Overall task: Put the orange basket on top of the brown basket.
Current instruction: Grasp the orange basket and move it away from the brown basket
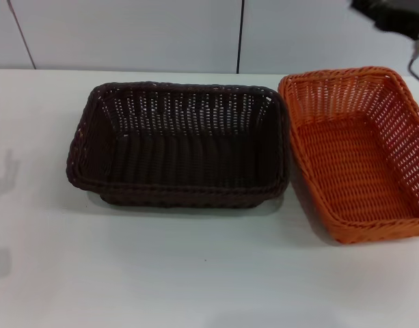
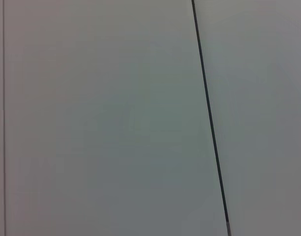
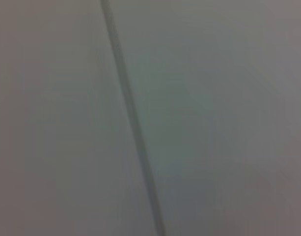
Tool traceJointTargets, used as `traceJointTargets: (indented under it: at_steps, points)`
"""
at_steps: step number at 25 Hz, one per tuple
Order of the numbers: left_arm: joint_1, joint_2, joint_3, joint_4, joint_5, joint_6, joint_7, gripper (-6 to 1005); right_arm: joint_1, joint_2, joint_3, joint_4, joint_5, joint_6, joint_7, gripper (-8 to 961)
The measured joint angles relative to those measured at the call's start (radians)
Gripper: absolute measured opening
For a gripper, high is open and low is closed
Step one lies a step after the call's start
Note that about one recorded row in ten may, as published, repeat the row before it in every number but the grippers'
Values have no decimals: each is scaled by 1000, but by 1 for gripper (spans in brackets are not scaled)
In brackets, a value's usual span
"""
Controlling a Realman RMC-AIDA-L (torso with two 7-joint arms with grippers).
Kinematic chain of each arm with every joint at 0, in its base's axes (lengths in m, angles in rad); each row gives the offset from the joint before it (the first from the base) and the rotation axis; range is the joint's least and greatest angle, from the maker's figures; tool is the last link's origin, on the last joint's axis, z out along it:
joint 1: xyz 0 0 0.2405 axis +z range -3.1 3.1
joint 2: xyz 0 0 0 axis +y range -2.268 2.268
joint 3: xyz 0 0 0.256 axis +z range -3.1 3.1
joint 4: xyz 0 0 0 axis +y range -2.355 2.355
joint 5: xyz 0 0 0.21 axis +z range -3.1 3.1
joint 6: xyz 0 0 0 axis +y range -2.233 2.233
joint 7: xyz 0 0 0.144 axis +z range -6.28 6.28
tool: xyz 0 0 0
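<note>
The white table (image 1: 195,273) is carrying the brown basket (image 1: 178,143) and, touching its right rim, the orange basket (image 1: 359,150), with only the right claw showing, blurred, at the top right, so its state cannot be told. The right arm is already moving; next, I judge, the right arm needs the orange rim. Both wrist views are showing only a pale seamed panel (image 2: 91,118), which the head view is placing behind the table.

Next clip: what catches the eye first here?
Two woven baskets side by side on the white table: the brown basket in the middle and the orange basket on the robot's right, rims almost touching. Both look empty. Only the right end effector is partly in view, at the top right; the wrist cameras show only pale panels with a dark seam.
</note>
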Motion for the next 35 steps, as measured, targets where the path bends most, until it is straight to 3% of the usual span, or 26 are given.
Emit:
traceJointTargets:
  at_steps: [1, 2, 3, 4, 5, 6, 7, 8, 11, 12, 13, 18, 23, 35]
  points:
    - [-12, 1, -1, 15, -8, -7, 1, 813, -1, 25, 36, 52, -41, 123, -6, 735]
    - [-20, 1, -1, 26, -9, -8, 0, 813, 5, 76, 112, 144, -91, 371, -52, 734]
    - [-20, 1, -1, 26, -9, -8, 0, 813, 5, 76, 112, 144, -91, 371, -52, 732]
    - [-27, 1, -1, 38, -11, -8, -1, 813, 11, 108, 155, 184, -97, 485, -98, 731]
    - [-51, 0, -1, 75, -18, -12, -15, 813, 19, 156, 224, 243, -96, 690, -211, 730]
    - [-51, 0, -1, 75, -18, -12, -15, 813, 19, 156, 224, 243, -96, 690, -211, 728]
    - [-67, 0, -1, 93, -22, -23, -27, 813, 27, 173, 254, 293, -95, 848, -297, 727]
    - [-67, 0, -1, 93, -22, -23, -27, 813, 27, 173, 254, 293, -95, 848, -297, 725]
    - [-72, 1, -1, 99, -24, -31, -32, 813, 38, 170, 261, 349, -93, 1041, -376, 721]
    - [-80, 3, -9, 103, -29, -55, -33, 813, 38, 170, 261, 349, -93, 1041, -376, 720]
    - [-87, 2, -23, 106, -30, -68, -33, 813, 46, 170, 266, 377, -87, 1146, -431, 719]
    - [-108, 2, -76, 111, -31, -136, -30, 813, 89, 172, 257, 400, -66, 1348, -496, 712]
    - [-123, 1, -123, 116, -31, -184, -25, 813, 118, 171, 257, 395, -79, 1460, -513, 705]
    - [-127, 2, -158, 116, -32, -212, -29, 813, 152, 170, 253, 374, -187, 1536, -531, 688]
